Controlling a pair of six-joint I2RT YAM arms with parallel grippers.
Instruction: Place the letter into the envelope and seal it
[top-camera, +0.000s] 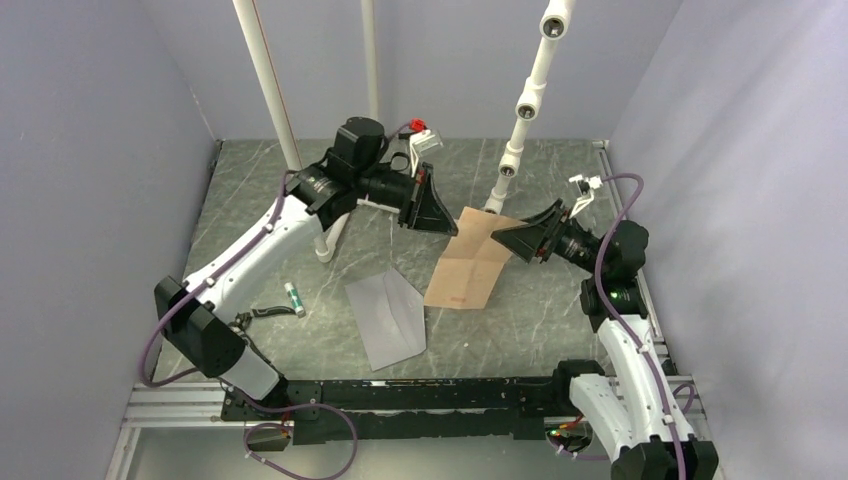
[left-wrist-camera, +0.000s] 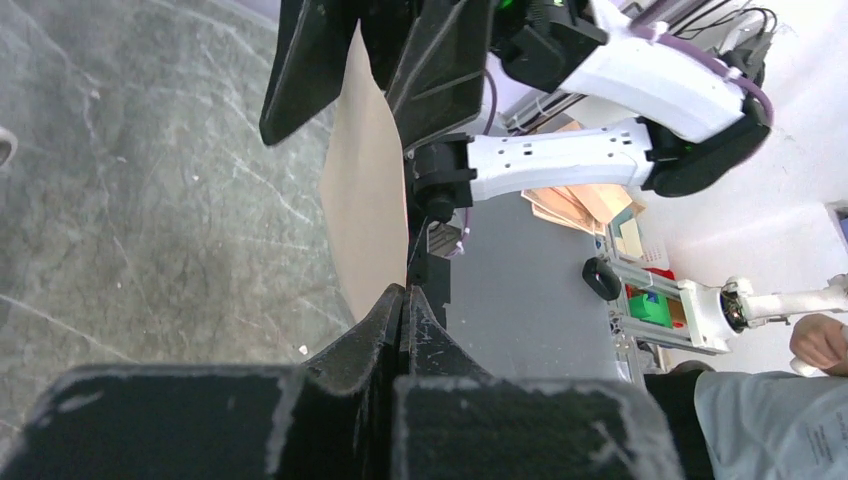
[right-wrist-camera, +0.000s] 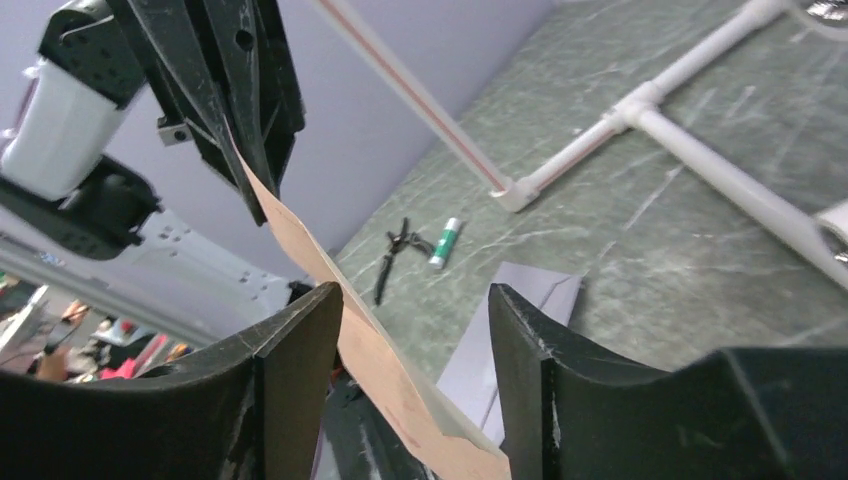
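Step in hand: transfer of the letter (top-camera: 470, 265) between arms, ahead of insertion. The left gripper (left-wrist-camera: 403, 295) is fully closed on the sheet's far edge and holds it raised off the bench (top-camera: 540, 320), sagging toward the near side. The right gripper (right-wrist-camera: 415, 325) stands with jaws apart astride the opposite edge; the sheet passes between its fingers, close against one, and is not clamped. The envelope (top-camera: 385, 315) lies flat on the bench just beside the letter's low end, with nothing seen inside it; its flap position cannot be determined. In my judgement, the next move calls for the right gripper to pinch the sheet before it is aligned with the envelope mouth.
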